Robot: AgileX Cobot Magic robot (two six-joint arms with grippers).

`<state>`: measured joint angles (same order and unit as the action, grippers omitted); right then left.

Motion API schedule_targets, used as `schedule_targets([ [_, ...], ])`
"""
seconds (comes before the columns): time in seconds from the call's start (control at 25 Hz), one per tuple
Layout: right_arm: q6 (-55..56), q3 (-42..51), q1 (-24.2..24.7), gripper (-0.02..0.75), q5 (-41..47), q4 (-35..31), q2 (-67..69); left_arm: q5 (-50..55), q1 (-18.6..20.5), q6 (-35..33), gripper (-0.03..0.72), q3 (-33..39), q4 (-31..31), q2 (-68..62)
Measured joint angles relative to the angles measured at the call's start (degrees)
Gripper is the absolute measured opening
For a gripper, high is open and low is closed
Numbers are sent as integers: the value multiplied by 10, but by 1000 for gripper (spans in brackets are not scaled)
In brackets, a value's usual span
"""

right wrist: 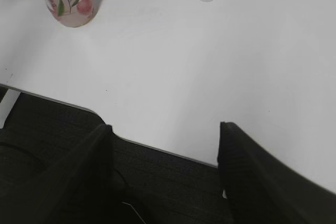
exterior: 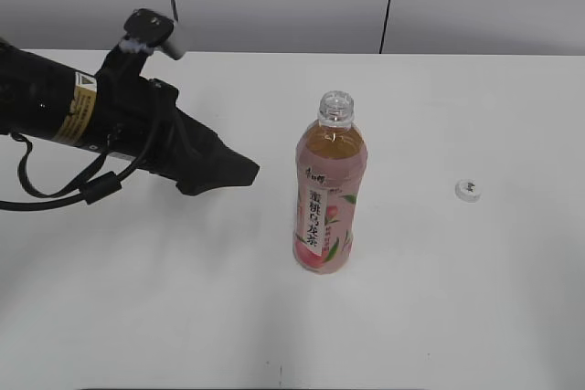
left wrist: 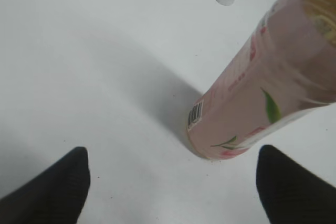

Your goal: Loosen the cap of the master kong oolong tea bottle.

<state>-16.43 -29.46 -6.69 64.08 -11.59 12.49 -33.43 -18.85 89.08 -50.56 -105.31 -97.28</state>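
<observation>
1. Spreading under everything is the white table (exterior: 137, 317), its near edge showing in the right wrist view.
2. Left of the bottle, the left arm (exterior: 101, 116) hangs low over the table; its left gripper (left wrist: 173, 182) is released, fingers spread wide with nothing between them, aimed at the bottle's base and just short of it.
3. Pulled back past the table's near edge from the bottle, the right gripper (right wrist: 165, 145) is likewise spread and empty.
4. The master kong oolong tea bottle (exterior: 331, 191) stands upright mid-table, its threaded neck bare. Nearly full of amber tea, it will likely feel heavy and steady, but the thin plastic wall should give under a hard squeeze, and with the mouth open that could spill. The labelled middle looks the safest hold.
5. The cap (exterior: 468, 190) lies flat on the table, well apart to the bottle's right, already off. Light, stiff and small, it is best pinched across its ribbed rim.
</observation>
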Motion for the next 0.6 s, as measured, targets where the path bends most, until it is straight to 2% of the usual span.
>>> schedule_targets([
  [0.44, 0, 0, 0, 472, 0, 0, 0, 1, 0, 0, 587, 0, -1, 3],
  [0.6, 0, 0, 0, 472, 0, 0, 0, 34, 1, 0, 587, 0, -1, 29],
])
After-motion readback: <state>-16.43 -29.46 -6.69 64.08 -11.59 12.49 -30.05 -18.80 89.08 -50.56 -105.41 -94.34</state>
